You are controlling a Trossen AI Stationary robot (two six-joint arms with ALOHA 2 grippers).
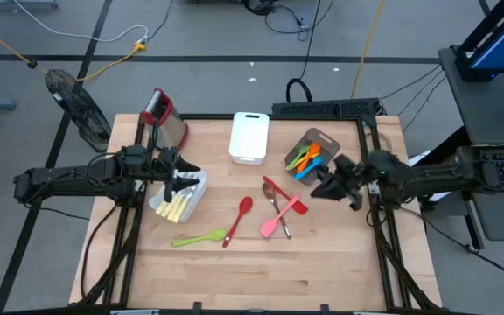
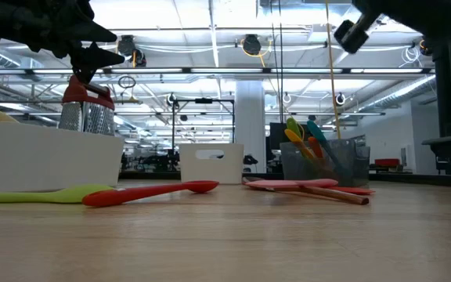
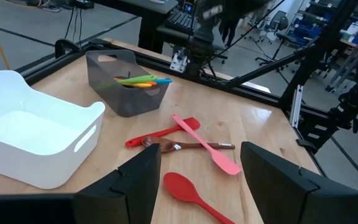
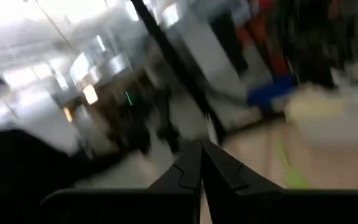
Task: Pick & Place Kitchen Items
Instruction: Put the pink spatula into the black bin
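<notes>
Loose on the table lie a green spoon (image 1: 199, 237), a red spoon (image 1: 239, 219), a pink spatula (image 1: 283, 220), a red spatula (image 3: 160, 134) and a wooden-handled spoon (image 1: 276, 199). A grey bin (image 1: 309, 150) holds green, orange and blue utensils. A white bin (image 1: 180, 198) at the left holds pale-yellow-handled cutlery. My left gripper (image 1: 185, 178) hovers over that white bin, open and empty (image 3: 201, 180). My right gripper (image 1: 322, 185) is raised beside the grey bin's near right side, its fingers shut (image 4: 201, 167) with nothing seen between them.
An empty white bin (image 1: 249, 137) stands at the back middle. A steel box grater with a red top (image 1: 161, 115) stands at the back left. The near third of the table (image 1: 261, 280) is bare wood. A black frame rail (image 1: 269, 116) runs along the table's far edge.
</notes>
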